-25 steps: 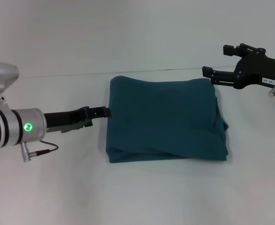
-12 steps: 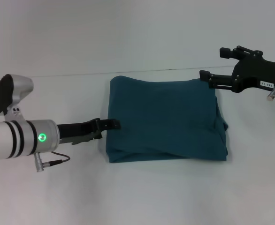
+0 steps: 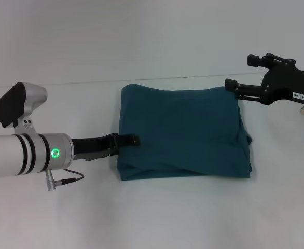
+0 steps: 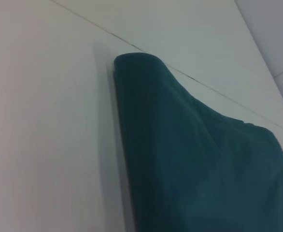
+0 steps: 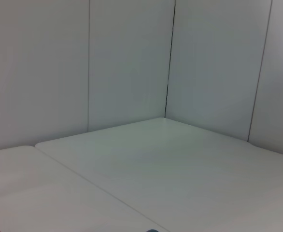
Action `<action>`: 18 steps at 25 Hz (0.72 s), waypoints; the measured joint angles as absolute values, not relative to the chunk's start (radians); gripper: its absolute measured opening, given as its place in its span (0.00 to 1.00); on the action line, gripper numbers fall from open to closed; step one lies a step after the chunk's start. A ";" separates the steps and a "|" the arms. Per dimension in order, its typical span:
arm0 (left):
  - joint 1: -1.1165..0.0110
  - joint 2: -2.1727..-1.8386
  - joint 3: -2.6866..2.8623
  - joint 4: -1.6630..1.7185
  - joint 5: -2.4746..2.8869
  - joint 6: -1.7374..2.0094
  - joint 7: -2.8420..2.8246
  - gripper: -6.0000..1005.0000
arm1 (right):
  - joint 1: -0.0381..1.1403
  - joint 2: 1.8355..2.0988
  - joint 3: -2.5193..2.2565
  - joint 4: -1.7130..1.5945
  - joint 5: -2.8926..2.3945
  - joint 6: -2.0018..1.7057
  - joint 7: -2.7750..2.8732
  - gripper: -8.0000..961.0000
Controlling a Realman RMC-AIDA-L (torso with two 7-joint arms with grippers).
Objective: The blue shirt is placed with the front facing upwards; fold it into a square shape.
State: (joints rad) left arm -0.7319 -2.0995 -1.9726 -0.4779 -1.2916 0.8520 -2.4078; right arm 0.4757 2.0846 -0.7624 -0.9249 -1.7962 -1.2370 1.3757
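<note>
Left pincer [image 3: 133, 139] has advanced over the folded blue shirt [image 3: 183, 129] edge on the worktop [image 3: 152, 218], grip indeterminate; right pincer [image 3: 238, 89] has withdrawn slightly, aperture indeterminate.

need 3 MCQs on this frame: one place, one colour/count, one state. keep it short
1. Where is the left end effector?
A. at the shirt's left edge
B. at the shirt's far right corner
C. off the table

2. What colour is the shirt?
A. red
B. teal-blue
C. white

3. What state is the shirt in?
A. spread flat, sleeves out
B. hanging from both arms
C. folded into a rough square

Key: 1 A, the left end effector lies low, its tip over the left edge of the shirt, while the right end effector is raised by the far right corner. 2 B, the cloth is plain teal-blue in the head and left wrist views. 3 C, it lies on the table as a layered, roughly square stack.
</note>
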 joint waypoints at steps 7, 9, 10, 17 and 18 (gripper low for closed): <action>-0.734 -2.102 -1.973 -0.470 -1.291 0.827 -2.408 0.79 | 0.471 2.085 -0.762 -0.925 -1.794 -1.238 1.362 0.98; -0.736 -2.105 -1.973 -0.470 -1.291 0.825 -2.408 0.79 | 0.471 2.085 -0.762 -0.925 -1.794 -1.238 1.361 0.98; -0.738 -2.106 -1.973 -0.469 -1.289 0.824 -2.408 0.79 | 0.471 2.084 -0.762 -0.925 -1.794 -1.238 1.361 0.98; -0.767 -2.111 -1.973 -0.444 -1.264 0.810 -2.420 0.80 | 0.471 2.085 -0.761 -0.925 -1.794 -1.234 1.356 0.98; -0.768 -2.111 -1.973 -0.444 -1.264 0.810 -2.420 0.80 | 0.471 2.085 -0.760 -0.925 -1.794 -1.233 1.354 0.98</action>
